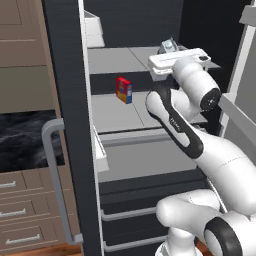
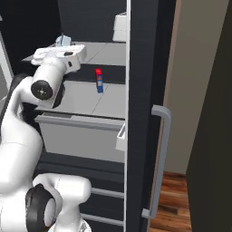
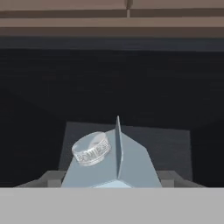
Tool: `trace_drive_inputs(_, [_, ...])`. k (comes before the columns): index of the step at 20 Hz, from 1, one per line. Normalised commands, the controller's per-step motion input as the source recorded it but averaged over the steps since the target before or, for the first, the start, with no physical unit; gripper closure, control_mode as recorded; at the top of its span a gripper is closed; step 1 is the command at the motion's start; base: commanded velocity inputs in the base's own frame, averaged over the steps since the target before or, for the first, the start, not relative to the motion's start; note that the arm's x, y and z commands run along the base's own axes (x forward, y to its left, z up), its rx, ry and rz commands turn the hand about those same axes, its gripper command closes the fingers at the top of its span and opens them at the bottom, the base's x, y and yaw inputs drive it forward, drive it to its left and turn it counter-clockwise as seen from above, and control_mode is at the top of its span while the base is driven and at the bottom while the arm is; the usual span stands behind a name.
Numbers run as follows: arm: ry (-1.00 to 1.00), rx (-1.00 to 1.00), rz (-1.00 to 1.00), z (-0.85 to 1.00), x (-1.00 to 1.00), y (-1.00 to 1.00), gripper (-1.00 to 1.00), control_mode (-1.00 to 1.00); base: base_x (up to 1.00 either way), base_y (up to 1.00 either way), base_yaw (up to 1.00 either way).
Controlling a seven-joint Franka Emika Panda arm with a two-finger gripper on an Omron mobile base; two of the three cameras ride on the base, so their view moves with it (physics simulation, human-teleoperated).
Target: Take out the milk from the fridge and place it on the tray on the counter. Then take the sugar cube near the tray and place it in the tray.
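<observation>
The milk (image 3: 114,162), a pale carton with a gabled top and a round cap, stands on the upper shelf of the open fridge (image 1: 115,60). Its top peeks out behind my hand (image 1: 168,46) (image 2: 63,41). My gripper (image 3: 113,180) reaches into the fridge at shelf height, and both fingers (image 3: 51,177) press against the carton's sides, shut on it. A strip of the black counter (image 1: 25,140) lies left of the fridge door. The tray and the sugar cube are out of view.
A red, blue and yellow box (image 1: 124,90) (image 2: 99,80) stands on the shelf below. The open door (image 1: 70,125) with its grey bar handle (image 1: 52,165) flanks the arm on the left. Door bins (image 1: 101,155) jut inward. Dark drawers (image 1: 135,210) sit beneath.
</observation>
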Motion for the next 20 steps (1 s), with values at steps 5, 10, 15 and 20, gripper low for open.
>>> trace_drive_inputs(5, [0.25, -0.09, -0.07, 0.00, -1.00, 0.05, 1.00, -1.00, 0.00, 0.00, 0.00])
trace_drive_inputs(10, [0.47, -0.16, -0.04, 0.00, -0.85, 0.02, 1.00, -1.00, 0.00, 0.00, 0.00])
trace_drive_inputs(15, [0.48, -0.11, -0.04, 0.01, -0.63, 0.00, 1.00, -1.00, 0.00, 0.00, 0.00])
trace_drive_inputs(20, [0.11, 0.00, 0.00, -0.06, -0.23, 0.00, 1.00, -1.00, 0.00, 0.00, 0.00])
